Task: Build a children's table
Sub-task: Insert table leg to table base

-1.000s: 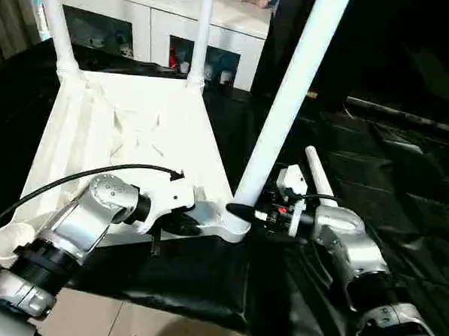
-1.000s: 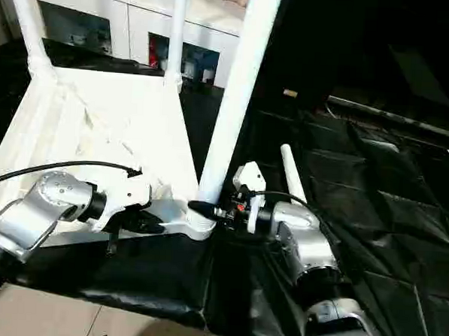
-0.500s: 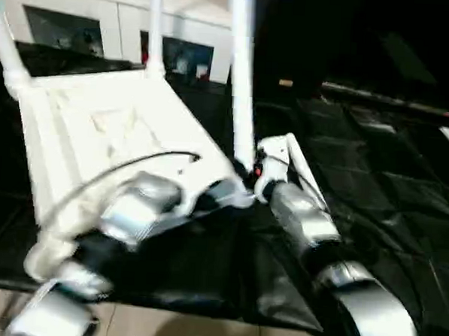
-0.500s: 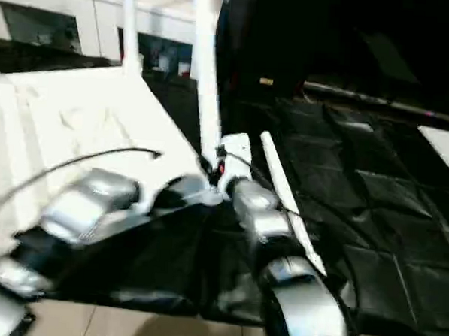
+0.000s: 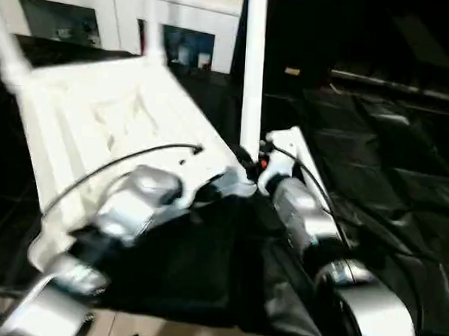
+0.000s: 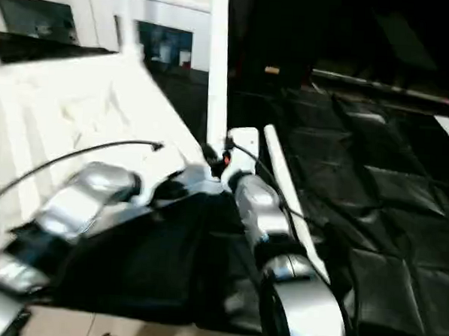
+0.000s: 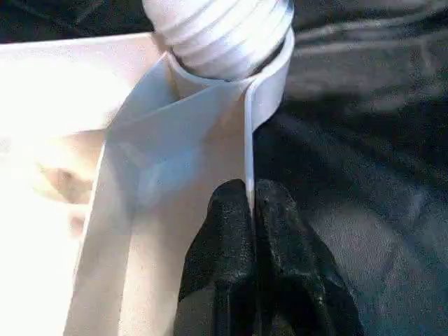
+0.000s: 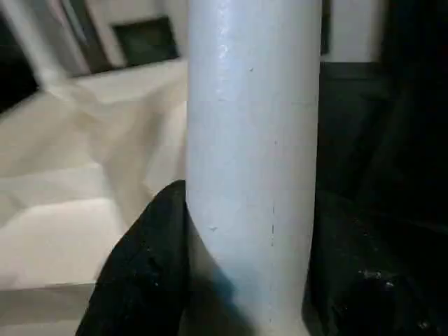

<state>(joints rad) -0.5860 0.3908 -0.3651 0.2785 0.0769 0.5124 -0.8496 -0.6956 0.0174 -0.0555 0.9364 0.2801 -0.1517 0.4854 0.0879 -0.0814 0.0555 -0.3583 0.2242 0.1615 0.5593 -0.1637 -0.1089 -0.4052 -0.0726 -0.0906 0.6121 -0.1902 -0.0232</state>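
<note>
The children's table's white tabletop [image 5: 114, 117] lies underside up on the black-draped work table. Two legs [image 5: 151, 21] stand in its far corners. A third leg [image 5: 252, 79] rises from the near right corner socket [image 7: 217, 28]. My right gripper [image 5: 249, 163] is shut on this leg near its foot, and in the right wrist view a black finger [image 8: 150, 266] sits on each side of the tube [image 8: 252, 140]. My left gripper [image 7: 249, 203] is shut on the tabletop's thin rim just beside that socket. Another leg [image 6: 284, 186] lies loose on the cloth right of my right arm.
Black sheeting [image 5: 382, 169] covers the work table to the right. A white cabinet [image 5: 127, 12] with dark openings stands behind the tabletop. The table's front edge and pale floor [image 5: 163, 334] run along the bottom.
The camera has swung, shifting the whole picture. The held leg leaned to the right a second ago and now stands straighter in its socket. Both grips are unchanged.
</note>
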